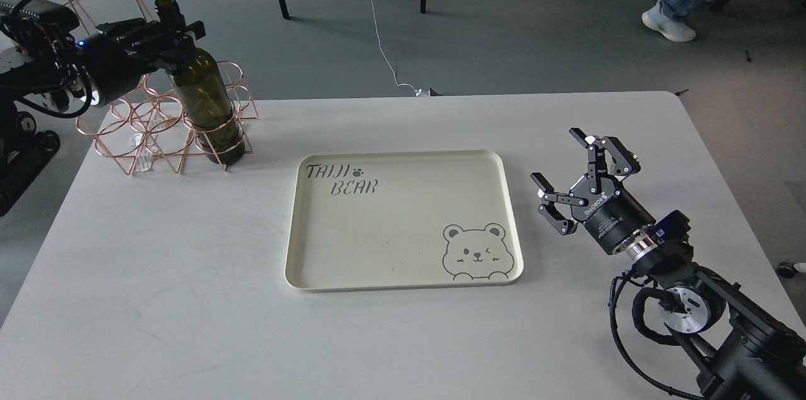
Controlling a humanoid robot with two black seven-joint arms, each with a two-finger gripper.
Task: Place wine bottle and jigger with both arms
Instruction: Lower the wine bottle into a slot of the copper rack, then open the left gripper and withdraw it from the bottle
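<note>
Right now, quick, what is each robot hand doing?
Left gripper: closed around the neck of the wine bottle, which stands in the copper wire rack.
Right gripper: open, holding nothing, beside the tray.

The dark olive-green wine bottle (pixel 204 101) stands slightly tilted in a copper wire rack (pixel 145 126), neck clamped by the left gripper (pixel 173 31).
</note>
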